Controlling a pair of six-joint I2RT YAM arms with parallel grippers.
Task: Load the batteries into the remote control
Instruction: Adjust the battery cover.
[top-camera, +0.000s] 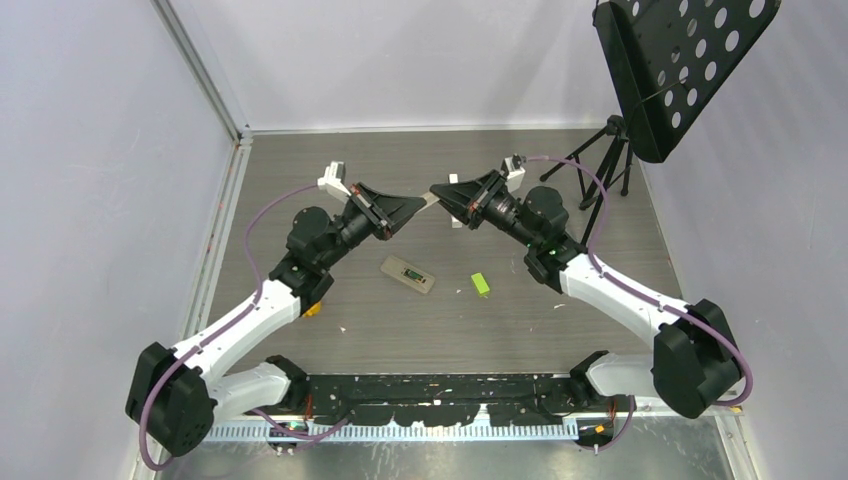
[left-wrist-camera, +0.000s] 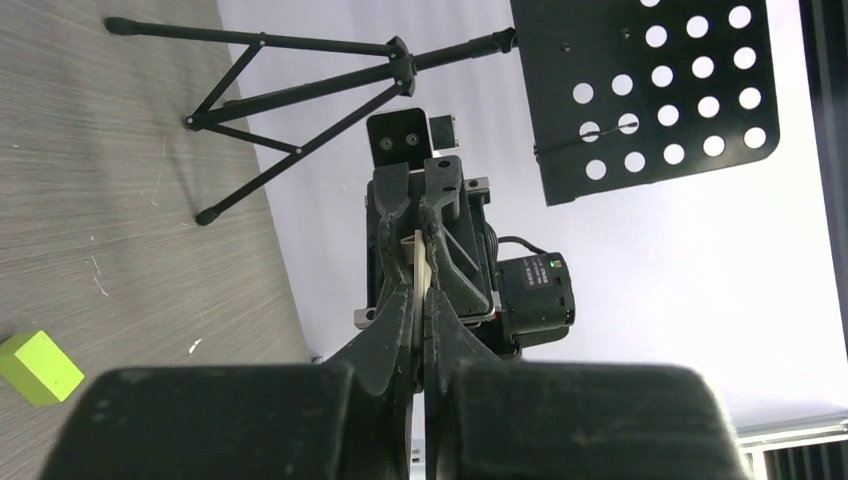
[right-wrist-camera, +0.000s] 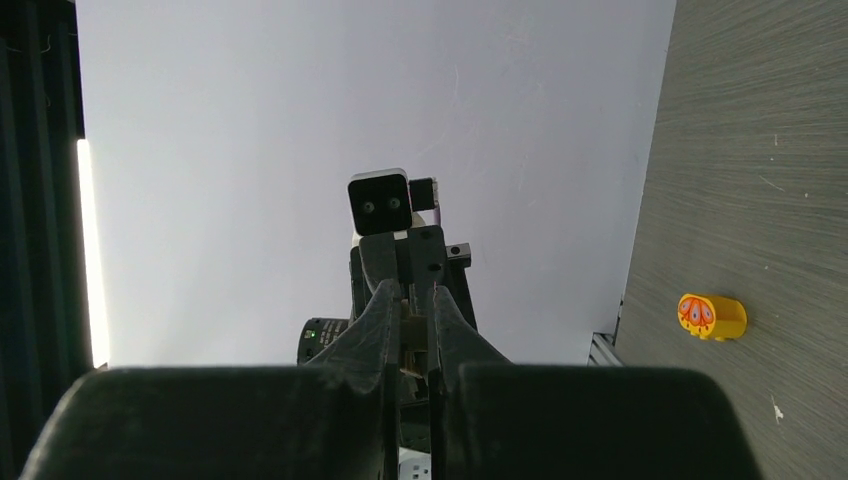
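A grey remote (top-camera: 408, 274) lies on the table between the arms, its underside up. My left gripper (top-camera: 418, 206) and right gripper (top-camera: 438, 197) meet tip to tip above the table, both shut on one thin beige flat piece (top-camera: 429, 203). In the left wrist view my left gripper (left-wrist-camera: 421, 295) pinches this piece (left-wrist-camera: 420, 258) edge-on, with the right gripper (left-wrist-camera: 425, 200) opposite. In the right wrist view my right gripper (right-wrist-camera: 410, 300) holds the piece (right-wrist-camera: 409, 330) between its jaws. I cannot tell whether it is a cover or a second remote. No loose batteries show.
A bright green block (top-camera: 481, 284) lies right of the remote and shows in the left wrist view (left-wrist-camera: 40, 366). A yellow toy (top-camera: 312, 310) sits by the left arm and shows in the right wrist view (right-wrist-camera: 711, 316). A black music stand (top-camera: 680, 70) on a tripod (top-camera: 600, 160) stands back right.
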